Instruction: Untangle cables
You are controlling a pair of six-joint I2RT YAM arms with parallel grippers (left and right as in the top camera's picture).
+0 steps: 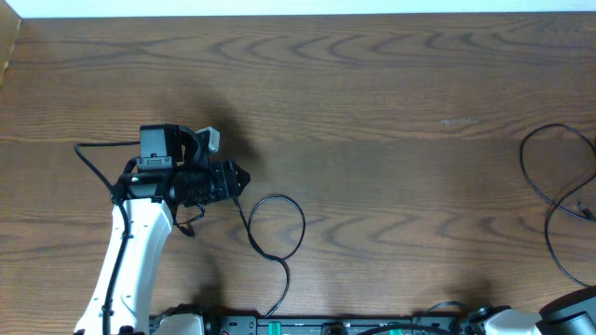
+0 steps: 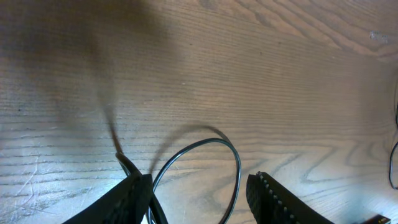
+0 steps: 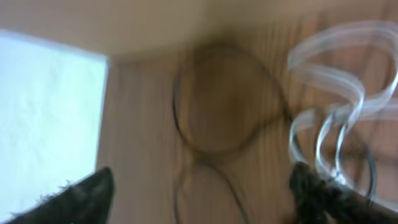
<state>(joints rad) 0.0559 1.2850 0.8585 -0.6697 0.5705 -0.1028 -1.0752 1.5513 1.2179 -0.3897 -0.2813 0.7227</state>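
Note:
A thin black cable (image 1: 279, 228) forms a loop on the table just right of my left gripper (image 1: 242, 177) and trails toward the front edge. In the left wrist view that loop (image 2: 214, 146) lies between the parted fingers of the left gripper (image 2: 199, 183), running close beside the left finger (image 2: 134, 196); nothing is clamped. More black cable (image 1: 549, 186) curves at the far right. The right wrist view is blurred: the right gripper (image 3: 202, 183) stands wide open over black cable loops (image 3: 217, 99), and a white cable (image 3: 329, 106) coils next to its right finger (image 3: 320, 190).
The wooden table (image 1: 391, 112) fills the overhead view. My right arm (image 1: 573, 312) shows only at the front right corner. A white area (image 3: 50, 106) beyond the table edge appears at the left of the right wrist view.

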